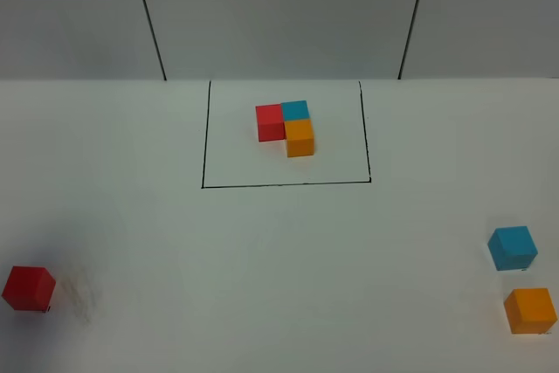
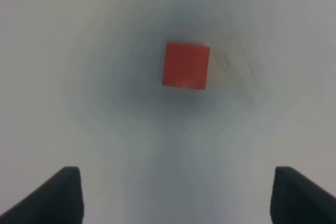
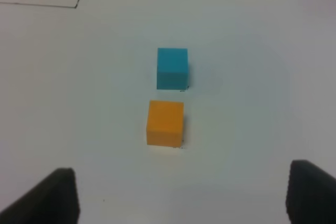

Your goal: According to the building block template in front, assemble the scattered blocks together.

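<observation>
though neither arm shows in the high view, the white table (image 1: 279, 251) does: building block template (image 1: 288, 127) upper centre, red cube (image 1: 28, 288) lower left, blue cube (image 1: 512, 247) and orange cube (image 1: 530, 310) lower right. cubes likely light, rigid, matte; pinch opposite flat faces. left gripper (image 2: 178, 198) and right gripper (image 3: 181, 198) gape, empty. left wrist view blurred.

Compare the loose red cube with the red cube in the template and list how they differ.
The loose red cube stands alone at the left front of the table; the template's red cube sits inside the black outline. The loose red cube touches nothing; the template's red cube is joined to a blue cube. Both are plain red cubes resting flat.
</observation>
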